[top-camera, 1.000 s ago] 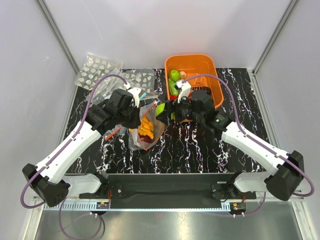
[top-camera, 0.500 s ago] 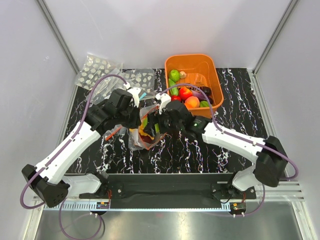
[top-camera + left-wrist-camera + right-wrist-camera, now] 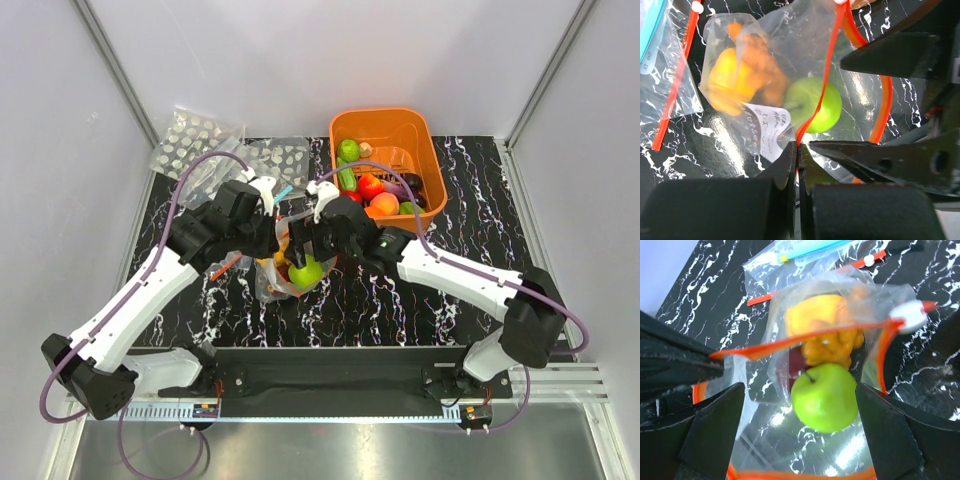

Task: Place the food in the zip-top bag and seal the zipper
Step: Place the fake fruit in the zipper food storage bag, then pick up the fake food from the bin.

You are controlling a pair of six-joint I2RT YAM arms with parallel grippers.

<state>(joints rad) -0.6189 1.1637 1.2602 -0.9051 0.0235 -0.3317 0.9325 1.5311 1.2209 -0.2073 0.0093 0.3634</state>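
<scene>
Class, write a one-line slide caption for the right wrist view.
Green apple resting inside the open zip-top bag beside yellow-orange food.

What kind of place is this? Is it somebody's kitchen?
Likely a robot test booth, not a kitchen. Two robot arms are bolted at the edge of a black marbled table, plain white walls box it in, and the fruit in the orange basket looks like glossy toys.

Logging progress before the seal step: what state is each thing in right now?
zip-top bag: open, mouth spread
zipper: unsealed, pinched by the left claw
left claw: shut on the zipper
right claw: open above the bag mouth
green apple: inside the bag, ungripped
orange basket: partly filled
</scene>
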